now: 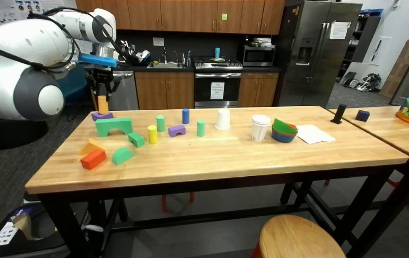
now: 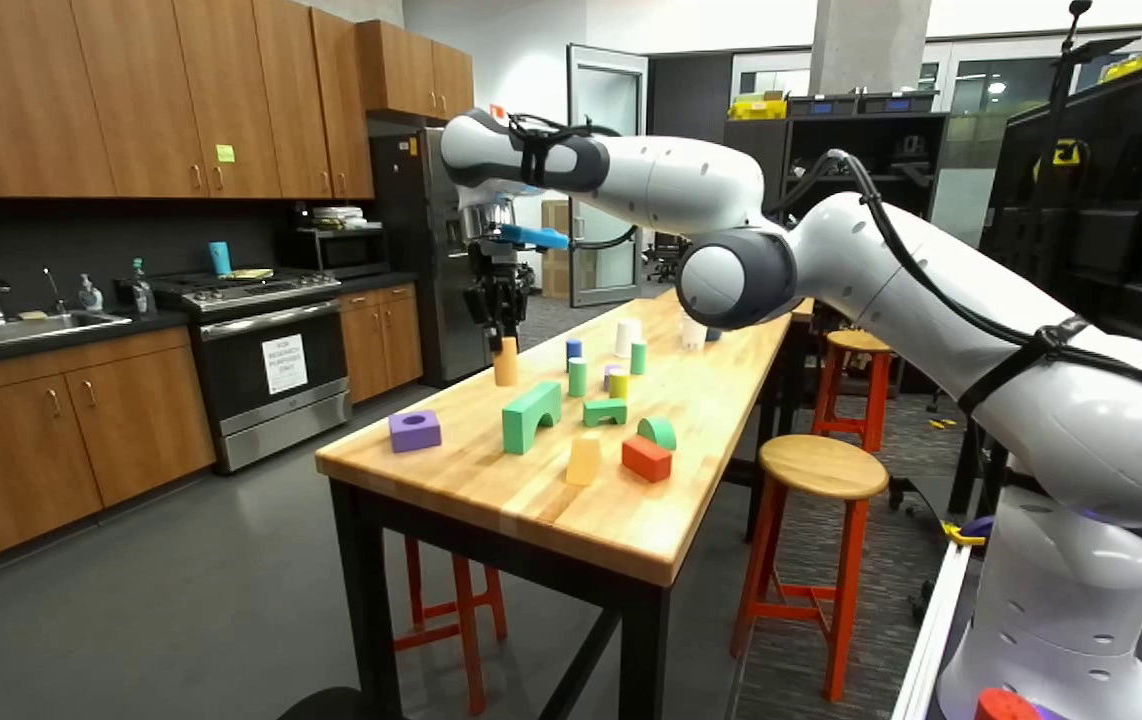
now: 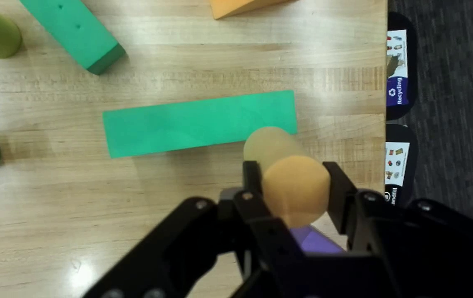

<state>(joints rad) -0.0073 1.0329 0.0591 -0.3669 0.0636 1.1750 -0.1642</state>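
A paper sign (image 1: 217, 90) on the oven door (image 1: 201, 91) reads "FOR RESEARCH PURPOSES ONLY"; one bin (image 3: 398, 22) is labelled "Recycling", the next bin (image 3: 401, 133) "andfill" (initial hidden).

I count two green cylinders (image 1: 160, 123) (image 1: 200, 128), one blue cylinder (image 1: 185, 116), one yellow cylinder (image 1: 152, 134) and one orange cylinder (image 1: 103, 104), which makes five. There are two green arches (image 1: 114, 124) (image 1: 135, 139) and one purple arch (image 1: 176, 129), thus three. Further, there is one purple holed block (image 2: 416, 437), one half-disc (image 1: 123, 156), one wedge (image 1: 91, 146), one red brick (image 1: 93, 159), one single white cup (image 1: 222, 119) and one cup stack (image 1: 260, 128), its number unclear.
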